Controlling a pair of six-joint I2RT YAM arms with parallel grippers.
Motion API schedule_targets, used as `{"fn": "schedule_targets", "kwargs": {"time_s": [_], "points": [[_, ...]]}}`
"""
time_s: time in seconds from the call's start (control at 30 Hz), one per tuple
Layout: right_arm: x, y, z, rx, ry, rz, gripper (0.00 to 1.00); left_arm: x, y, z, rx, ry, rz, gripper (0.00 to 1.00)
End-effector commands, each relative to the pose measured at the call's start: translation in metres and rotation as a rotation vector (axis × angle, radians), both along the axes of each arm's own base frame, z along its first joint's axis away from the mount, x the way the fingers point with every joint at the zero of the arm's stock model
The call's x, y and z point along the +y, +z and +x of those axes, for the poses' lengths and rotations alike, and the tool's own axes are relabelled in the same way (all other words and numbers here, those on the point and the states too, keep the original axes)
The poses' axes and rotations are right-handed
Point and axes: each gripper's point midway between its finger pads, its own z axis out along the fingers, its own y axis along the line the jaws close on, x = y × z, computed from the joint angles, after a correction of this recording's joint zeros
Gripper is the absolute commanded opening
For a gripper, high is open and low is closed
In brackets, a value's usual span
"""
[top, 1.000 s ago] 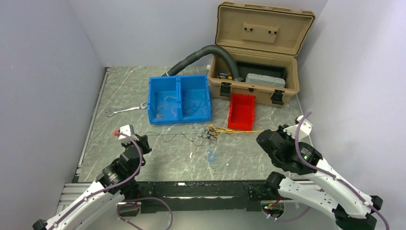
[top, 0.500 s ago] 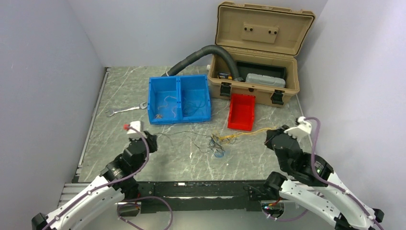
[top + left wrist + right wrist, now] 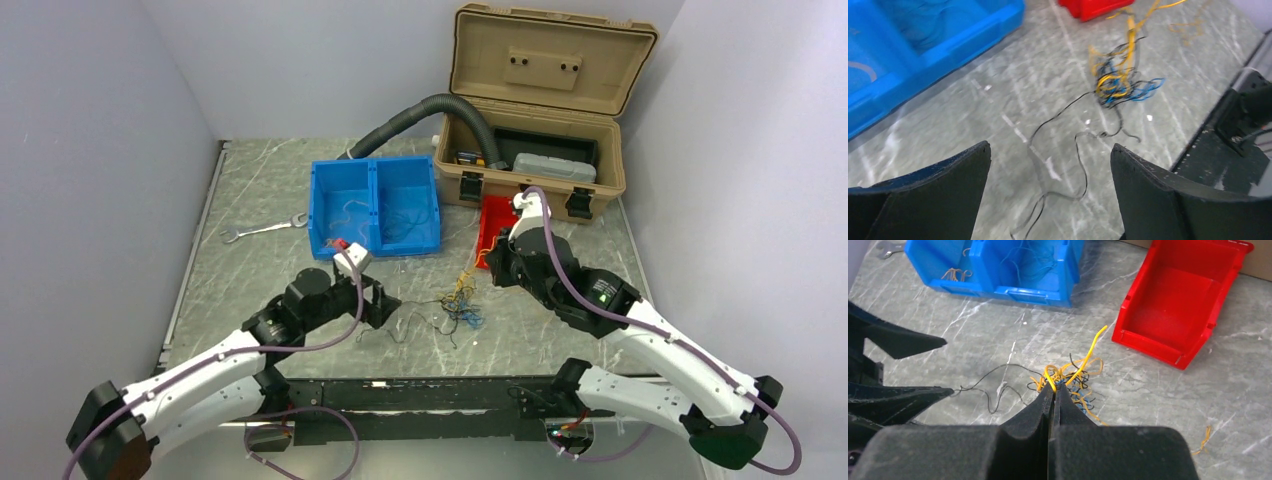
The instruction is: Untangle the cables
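The cables [image 3: 460, 305] lie as a small knot of yellow, blue and black wires on the marble table, in front of the blue bin. My right gripper [image 3: 1052, 385] hangs high above the knot [image 3: 1075, 380], shut on a loop of yellow cable that rises from it. In the top view it [image 3: 487, 263] sits at the knot's upper right. A loose black strand [image 3: 1078, 165] trails left from the knot [image 3: 1118, 82] and lies on the table between the fingers of my left gripper [image 3: 1050, 146]. That gripper [image 3: 390, 305] is wide open, holding nothing.
A blue two-compartment bin [image 3: 375, 205] with a few wires inside stands behind the knot. A red bin [image 3: 1178, 305] is at the right, partly under my right arm. Further back are the open tan toolbox [image 3: 540, 100], a grey corrugated hose [image 3: 420, 115] and a wrench [image 3: 262, 230].
My left gripper opened, let go of the black strand and swung right towards the knot. My right arm moved left and away from its base, still shut on the yellow cable.
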Motion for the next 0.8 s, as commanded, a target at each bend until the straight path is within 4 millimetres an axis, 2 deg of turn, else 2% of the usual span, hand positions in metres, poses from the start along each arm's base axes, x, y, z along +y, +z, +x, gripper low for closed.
{"fn": "schedule_targets", "kwargs": {"time_s": [0.0,0.1,0.17,0.2,0.33,0.37,0.47,0.53,0.57,0.67,0.73,0.77], "points": [[0.015,0.034,-0.002,-0.07,0.091,0.066,0.0,-0.043,0.047,-0.006,-0.094,-0.167,-0.089,0.93],[0.016,0.041,-0.003,-0.082,0.097,0.083,0.0,-0.062,0.049,-0.008,-0.088,-0.24,-0.069,0.95],[0.015,0.044,-0.002,-0.085,0.093,0.085,0.0,-0.078,0.046,-0.011,-0.074,-0.299,-0.036,0.94],[0.015,0.046,-0.002,-0.088,0.09,0.086,0.0,-0.092,0.036,-0.011,-0.06,-0.324,0.014,0.91],[0.015,0.049,-0.002,-0.091,0.084,0.098,0.0,-0.114,0.019,-0.002,-0.032,-0.35,0.058,0.91],[0.015,0.05,-0.002,-0.091,0.084,0.103,0.0,-0.12,0.01,0.001,-0.011,-0.352,0.072,0.91],[0.014,0.052,-0.003,-0.097,0.08,0.122,0.0,-0.138,-0.003,0.007,0.048,-0.378,0.078,0.95],[0.013,0.052,-0.002,-0.098,0.07,0.126,0.0,-0.151,-0.014,0.007,0.121,-0.412,0.108,0.92],[0.011,0.052,-0.001,-0.099,0.055,0.123,0.0,-0.158,-0.018,0.006,0.149,-0.437,0.115,0.84],[-0.003,0.043,0.005,-0.093,-0.033,0.092,0.0,-0.168,-0.024,0.0,0.203,-0.5,0.118,0.34],[-0.013,0.034,0.009,-0.084,-0.094,0.057,0.0,-0.166,-0.022,-0.001,0.194,-0.502,0.107,0.05],[-0.016,0.028,0.011,-0.076,-0.117,0.036,0.0,-0.162,-0.023,-0.003,0.197,-0.495,0.105,0.0]]}}
